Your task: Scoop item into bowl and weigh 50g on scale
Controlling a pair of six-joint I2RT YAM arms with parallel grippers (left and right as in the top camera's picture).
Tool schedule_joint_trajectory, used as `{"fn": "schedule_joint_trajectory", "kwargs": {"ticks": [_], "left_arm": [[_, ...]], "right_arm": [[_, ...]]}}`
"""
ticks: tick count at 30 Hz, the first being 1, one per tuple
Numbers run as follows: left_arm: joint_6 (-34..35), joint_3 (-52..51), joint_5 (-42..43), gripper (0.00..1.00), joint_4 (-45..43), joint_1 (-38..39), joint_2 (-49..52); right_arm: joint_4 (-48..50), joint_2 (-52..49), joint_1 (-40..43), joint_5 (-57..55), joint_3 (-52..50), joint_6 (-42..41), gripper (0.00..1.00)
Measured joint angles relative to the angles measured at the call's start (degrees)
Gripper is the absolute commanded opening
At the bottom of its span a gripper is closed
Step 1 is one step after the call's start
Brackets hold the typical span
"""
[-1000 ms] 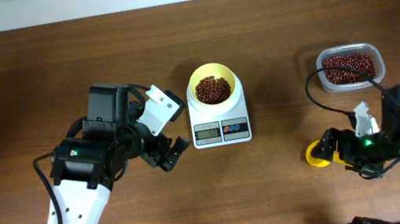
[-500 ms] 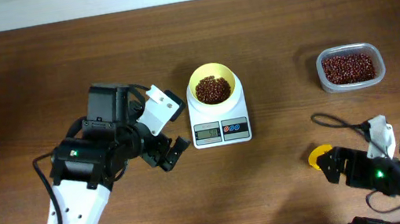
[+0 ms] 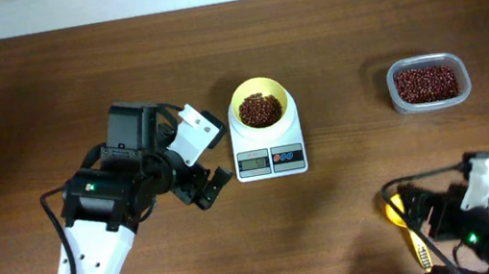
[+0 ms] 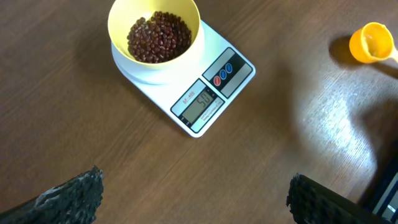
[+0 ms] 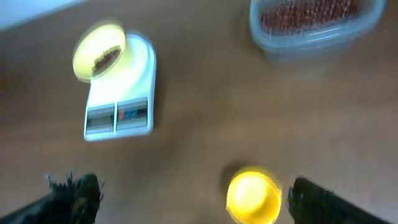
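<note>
Remote view of the weighing station on the brown wooden table (image 3: 327, 37), as I see it from the console.

**Bowl and scale.** The pale yellow round plastic bowl (image 3: 260, 103) stands upright on the rear platform of the white square digital scale (image 3: 269, 153). The small dark reddish-brown beans (image 4: 159, 36) cover its bottom in a shallow heap. In the left wrist view the grey display faces the camera, and I read its digits as 50.

**Supply.** The clear rounded-rectangular plastic tub (image 3: 427, 83) sits well apart to the right of the scale. It holds more of the same beans.

**Scoop.** The darker yellow handled plastic scoop (image 4: 371, 43) lies on the table near the front right. Its cup is open upward, and I see no beans in it.

**Left gripper** (image 4: 194, 200). It hangs above the table just left of the scale. Its fingers are spread wide and carry nothing.

**Right gripper** (image 5: 194, 200). It is raised at the front right edge. The wrist picture is blurred, yet its fingers stand far apart with the scoop on the table below them, ungripped.
</note>
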State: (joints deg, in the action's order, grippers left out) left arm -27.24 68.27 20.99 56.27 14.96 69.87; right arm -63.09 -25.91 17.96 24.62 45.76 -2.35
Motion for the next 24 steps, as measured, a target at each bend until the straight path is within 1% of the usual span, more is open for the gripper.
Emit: {"fn": "schedule_joint_trajectory", "kwargs": {"ticks": [1,2,3,5,7,10,13,16,21,24], "left_arm": [[0.0,0.0,0.0,0.99,0.0,0.0,0.0],[0.0,0.0,0.0,0.99,0.1,0.0,0.0],[0.0,0.0,0.0,0.99,0.1,0.0,0.0],[0.0,0.0,0.0,0.99,0.1,0.0,0.0],[0.0,0.0,0.0,0.99,0.1,0.0,0.0],[0.0,0.0,0.0,0.99,0.1,0.0,0.0],[0.0,0.0,0.0,0.99,0.1,0.0,0.0],[0.0,0.0,0.0,0.99,0.1,0.0,0.0],[0.0,0.0,0.0,0.99,0.1,0.0,0.0],[0.0,0.0,0.0,0.99,0.1,0.0,0.0]], "right_arm": [[6.1,0.5,0.0,-0.2,-0.5,0.0,0.99],[8.9,1.3,0.0,-0.4,-1.2,0.0,0.99],[14.3,3.1,-0.1,-0.6,-3.3,0.0,0.99],[19.3,7.4,-0.7,-0.8,-7.5,0.0,0.99],[24.5,13.5,-2.0,-0.9,-14.8,-0.9,0.99],[33.5,15.2,-3.6,-1.1,-22.2,-5.3,0.99],[38.6,15.4,-9.1,-2.8,-26.1,-6.4,0.99],[39.6,16.5,-12.9,-6.1,-27.7,-6.8,0.99],[40.4,24.7,-13.7,-9.0,-31.1,-6.8,0.99],[45.8,25.1,-13.7,-9.5,-33.9,-6.9,0.99]]}}
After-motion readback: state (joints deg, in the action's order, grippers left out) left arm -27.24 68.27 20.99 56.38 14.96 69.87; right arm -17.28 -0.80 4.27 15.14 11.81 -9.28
